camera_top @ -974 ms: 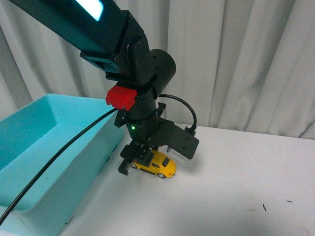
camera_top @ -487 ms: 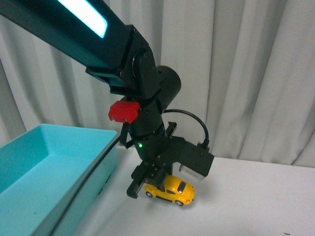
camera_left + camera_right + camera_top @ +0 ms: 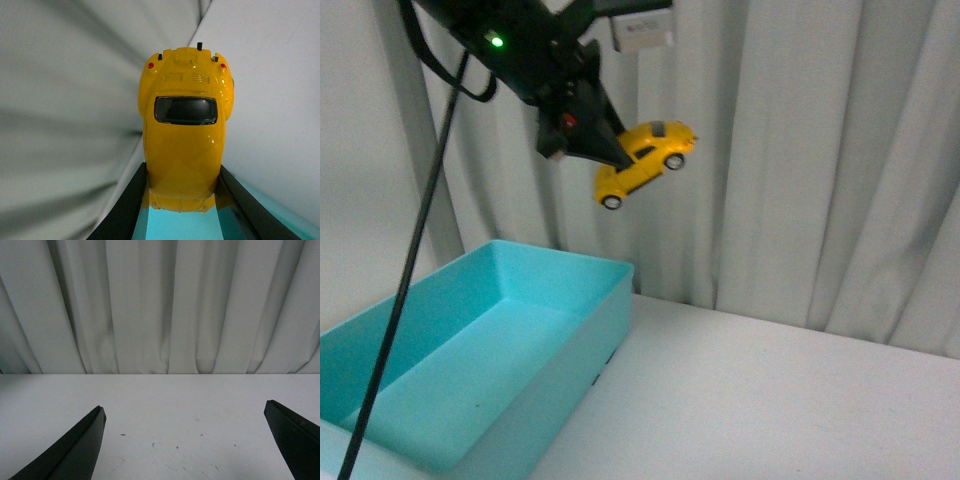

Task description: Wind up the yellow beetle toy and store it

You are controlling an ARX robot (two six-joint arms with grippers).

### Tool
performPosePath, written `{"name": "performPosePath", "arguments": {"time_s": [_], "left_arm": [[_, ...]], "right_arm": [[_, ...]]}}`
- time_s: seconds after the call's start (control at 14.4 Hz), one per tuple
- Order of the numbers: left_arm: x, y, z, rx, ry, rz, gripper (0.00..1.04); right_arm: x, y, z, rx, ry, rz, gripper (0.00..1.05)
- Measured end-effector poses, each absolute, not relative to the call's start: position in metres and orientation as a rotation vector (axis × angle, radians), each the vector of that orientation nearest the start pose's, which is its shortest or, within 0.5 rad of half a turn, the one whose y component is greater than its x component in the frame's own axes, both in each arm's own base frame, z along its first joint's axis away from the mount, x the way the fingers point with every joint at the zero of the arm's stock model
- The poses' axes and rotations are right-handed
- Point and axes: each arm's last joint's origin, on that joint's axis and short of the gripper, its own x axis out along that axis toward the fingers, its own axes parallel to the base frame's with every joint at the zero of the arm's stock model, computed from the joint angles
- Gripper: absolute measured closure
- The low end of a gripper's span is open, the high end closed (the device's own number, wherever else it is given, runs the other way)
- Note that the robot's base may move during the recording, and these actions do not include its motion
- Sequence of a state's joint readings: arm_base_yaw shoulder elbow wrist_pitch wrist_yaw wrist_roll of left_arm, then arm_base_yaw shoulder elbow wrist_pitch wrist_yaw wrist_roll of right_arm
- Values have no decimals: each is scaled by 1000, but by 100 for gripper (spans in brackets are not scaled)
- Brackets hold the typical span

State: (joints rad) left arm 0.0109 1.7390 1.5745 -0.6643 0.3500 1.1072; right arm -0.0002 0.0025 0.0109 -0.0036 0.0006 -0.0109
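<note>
The yellow beetle toy (image 3: 645,160) hangs high in the air before the curtain, tilted nose-down to the left, wheels facing the table. My left gripper (image 3: 605,150) is shut on it, gripping one end. In the left wrist view the yellow beetle toy (image 3: 185,130) fills the middle, its dark window up, clamped between the two black fingers (image 3: 127,210). Below it shows turquoise bin floor. My right gripper (image 3: 185,412) stands open over bare white table, nothing between its fingers; it does not show in the front view.
A turquoise bin (image 3: 570,345) stands on the white table (image 3: 770,400) at the left, open and with nothing visible inside. A black cable (image 3: 410,260) hangs from the left arm across the bin. Grey curtains (image 3: 800,150) close the back.
The left arm has lifted the toy from just above the table to high in front of the curtain, and the toy now tilts. The view has shifted with it.
</note>
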Motion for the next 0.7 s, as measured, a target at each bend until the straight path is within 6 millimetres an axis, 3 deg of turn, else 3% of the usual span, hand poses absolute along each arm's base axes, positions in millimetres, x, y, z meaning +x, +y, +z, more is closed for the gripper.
{"name": "performPosePath", "arguments": {"time_s": [0.14, 0.28, 0.56, 0.7], "left_arm": [[354, 53, 319, 750, 738, -490, 73], [343, 86, 305, 627, 884, -330, 73], [350, 100, 280, 432, 1026, -159, 73], [362, 100, 250, 309, 1118, -55, 73]], "right_arm": [[97, 0, 167, -11, -5, -1, 7], [97, 0, 167, -11, -4, 0, 7], [97, 0, 167, -11, -5, -1, 7], [97, 0, 167, -11, -5, -1, 7]]}}
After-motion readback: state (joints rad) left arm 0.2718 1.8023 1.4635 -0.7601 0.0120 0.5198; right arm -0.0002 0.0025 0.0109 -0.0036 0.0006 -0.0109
